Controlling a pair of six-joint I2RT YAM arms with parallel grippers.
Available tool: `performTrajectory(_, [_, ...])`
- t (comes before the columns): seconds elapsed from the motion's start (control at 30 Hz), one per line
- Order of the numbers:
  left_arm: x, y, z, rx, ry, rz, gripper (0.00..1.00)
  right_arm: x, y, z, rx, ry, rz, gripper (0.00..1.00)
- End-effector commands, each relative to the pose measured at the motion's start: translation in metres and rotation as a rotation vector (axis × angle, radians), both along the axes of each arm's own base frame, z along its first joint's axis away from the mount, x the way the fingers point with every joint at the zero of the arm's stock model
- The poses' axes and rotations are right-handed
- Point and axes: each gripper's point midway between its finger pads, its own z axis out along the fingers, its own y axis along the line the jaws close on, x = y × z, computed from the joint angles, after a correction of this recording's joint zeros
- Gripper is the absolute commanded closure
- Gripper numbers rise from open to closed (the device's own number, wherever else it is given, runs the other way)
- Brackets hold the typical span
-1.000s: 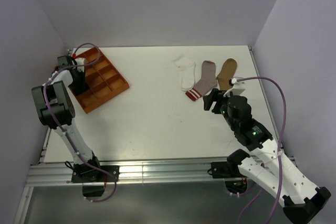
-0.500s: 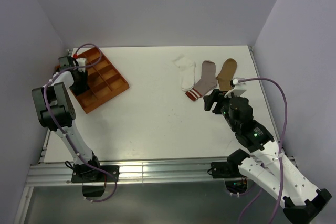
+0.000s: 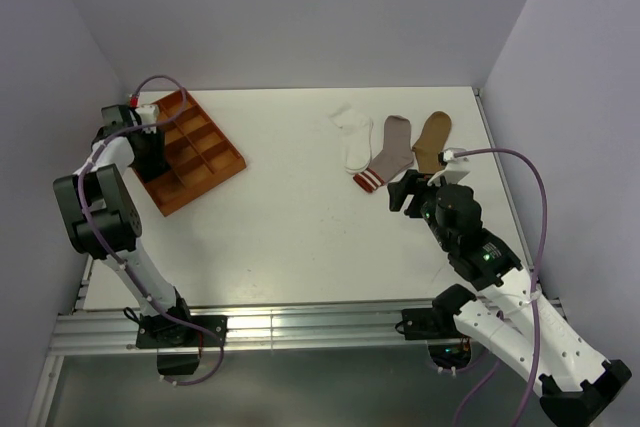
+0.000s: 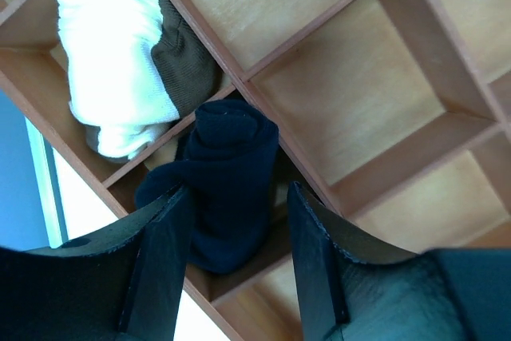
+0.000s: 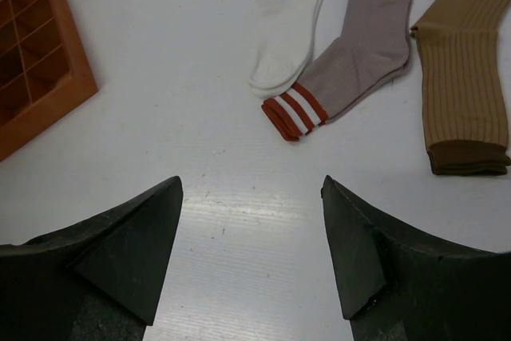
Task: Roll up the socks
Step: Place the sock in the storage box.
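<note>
A rolled black sock (image 4: 231,173) sits in a compartment of the orange tray (image 4: 359,93), next to a rolled cream sock with brown (image 4: 120,61) in the neighbouring compartment. My left gripper (image 4: 238,193) hangs open over the black roll. Its left finger is against the fabric and its right finger stands clear. Three socks lie flat at the table's far right: white (image 3: 354,137), grey with a red-striped cuff (image 3: 390,152) and tan (image 3: 432,140). My right gripper (image 5: 251,189) is open and empty above bare table, just short of the striped cuff (image 5: 291,113).
The orange tray (image 3: 205,152) lies at the far left with my left arm (image 3: 95,207) bent over it. The enclosure's walls close in the left, back and right sides. A metal rail (image 3: 300,327) runs along the near edge.
My left gripper's jaws have spread apart and let go of the black rolled sock, and the wrist has shifted slightly. The right arm has barely moved.
</note>
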Motion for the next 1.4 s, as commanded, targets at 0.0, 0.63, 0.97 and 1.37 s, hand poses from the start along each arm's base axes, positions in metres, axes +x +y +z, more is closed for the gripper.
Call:
performTrajectory(0.0, [0.011,-0.012,0.032,-0.066,-0.123,-0.030,0.47,0.002,-0.001,0.007,-0.007,-0.023,-0.007,0.22])
performTrajectory(0.63, [-0.024,-0.005,-0.060,-0.227,0.168,0.091,0.59,0.003,-0.001,0.005,-0.017,-0.013,-0.011,0.22])
performTrajectory(0.97, [-0.043,-0.013,-0.091,-0.289,0.321,0.130,0.62,0.004,0.000,0.004,-0.013,-0.017,-0.006,0.22])
performTrajectory(1.37, [-0.036,-0.021,-0.072,-0.317,0.258,0.149,0.50,0.002,0.000,0.006,-0.012,-0.017,0.001,0.22])
